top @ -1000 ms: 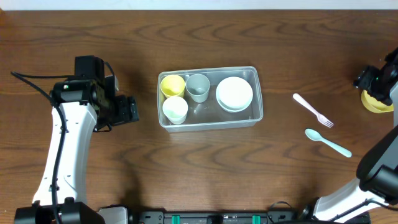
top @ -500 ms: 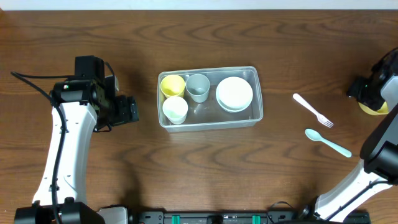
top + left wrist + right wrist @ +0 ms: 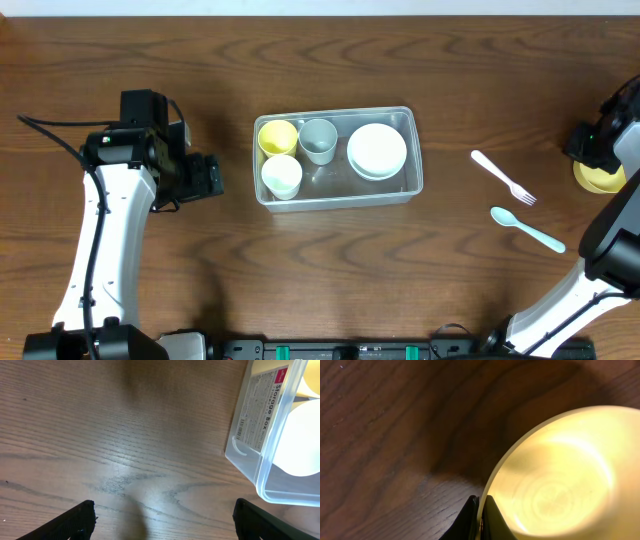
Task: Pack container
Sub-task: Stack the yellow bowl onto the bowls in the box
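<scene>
The dark wooden surface (image 3: 450, 290) carries everything, with the clear container (image 3: 340, 198) at its centre, long side running nine to three o'clock, so both arms can reach it. At the container's nine o'clock hovers the left claw (image 3: 205, 177). The wrist view shows its fingers (image 3: 75, 522) spread wide with bare wood between them, holding nothing, probably parked there to steady the tub if needed.

Inside, a stack of white bowls (image 3: 377, 150) fills the three o'clock end. That leaves a natural seat for the yellow bowl (image 3: 600, 175), which sits well apart at the surface's three o'clock edge. The right claw (image 3: 480, 519) is on that bowl's rim. Its tips appear pinched shut across the thin wall – one inside, one outside – though the view is very close. A rim pinch suits a shallow bowl too wide to span.

The nine o'clock end holds a yellow cup (image 3: 277, 136), grey cup (image 3: 318, 139) and white cup (image 3: 282, 176), all upright and clustered to save room. A white fork (image 3: 503, 177) and a pale-blue spoon (image 3: 527, 229) lie loose between tub and bowl – not yet packed.
</scene>
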Controlling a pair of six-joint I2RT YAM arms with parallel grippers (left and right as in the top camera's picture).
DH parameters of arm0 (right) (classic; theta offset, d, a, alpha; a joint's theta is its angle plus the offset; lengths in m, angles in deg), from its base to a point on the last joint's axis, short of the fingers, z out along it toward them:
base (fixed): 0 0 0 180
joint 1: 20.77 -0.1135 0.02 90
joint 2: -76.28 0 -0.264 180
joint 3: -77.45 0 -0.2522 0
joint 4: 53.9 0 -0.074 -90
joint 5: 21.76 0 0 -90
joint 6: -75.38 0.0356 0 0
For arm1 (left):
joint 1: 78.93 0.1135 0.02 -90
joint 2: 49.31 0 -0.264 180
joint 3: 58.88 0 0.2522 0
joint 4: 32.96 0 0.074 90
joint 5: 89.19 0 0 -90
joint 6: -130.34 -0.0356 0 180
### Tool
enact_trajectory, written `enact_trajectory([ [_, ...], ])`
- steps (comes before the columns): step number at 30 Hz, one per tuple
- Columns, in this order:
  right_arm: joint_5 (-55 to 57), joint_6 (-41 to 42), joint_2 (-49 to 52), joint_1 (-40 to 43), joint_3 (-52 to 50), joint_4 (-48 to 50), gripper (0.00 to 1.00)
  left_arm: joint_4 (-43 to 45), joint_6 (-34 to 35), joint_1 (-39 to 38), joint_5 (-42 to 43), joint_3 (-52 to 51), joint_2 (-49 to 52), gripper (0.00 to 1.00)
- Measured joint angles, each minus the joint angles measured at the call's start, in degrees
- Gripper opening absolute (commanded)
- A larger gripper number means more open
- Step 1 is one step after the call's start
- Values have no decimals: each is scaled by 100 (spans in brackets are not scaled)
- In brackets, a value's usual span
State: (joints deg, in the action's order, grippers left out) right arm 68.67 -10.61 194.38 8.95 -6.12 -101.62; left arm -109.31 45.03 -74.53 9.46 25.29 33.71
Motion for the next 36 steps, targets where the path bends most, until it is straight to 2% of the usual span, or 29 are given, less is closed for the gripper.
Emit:
enact_trajectory([
  [5, -431, 7, -146, -127, 199, -356, 1, 2, 0, 0, 0, 0, 0, 88],
  [10, -778, -120, -688, -800, 603, -861, 1, -9, 0, 0, -2, 0, 0, 88],
  [15, -931, -566, -1694, -2118, 1276, -1325, 1, -15, 0, 0, -2, 0, 0, 88],
  [21, -859, -927, -2516, -3978, 1515, -1659, 1, -15, 0, 0, 0, 0, 0, 88],
  [28, -549, -975, -2118, -5399, 1508, -2022, 1, -15, 0, 0, 0, 0, 0, 88],
  [36, -446, -774, -1285, -5761, 1508, -2214, 1, -15, -2, 0, 0, 0, 0, 88],
])
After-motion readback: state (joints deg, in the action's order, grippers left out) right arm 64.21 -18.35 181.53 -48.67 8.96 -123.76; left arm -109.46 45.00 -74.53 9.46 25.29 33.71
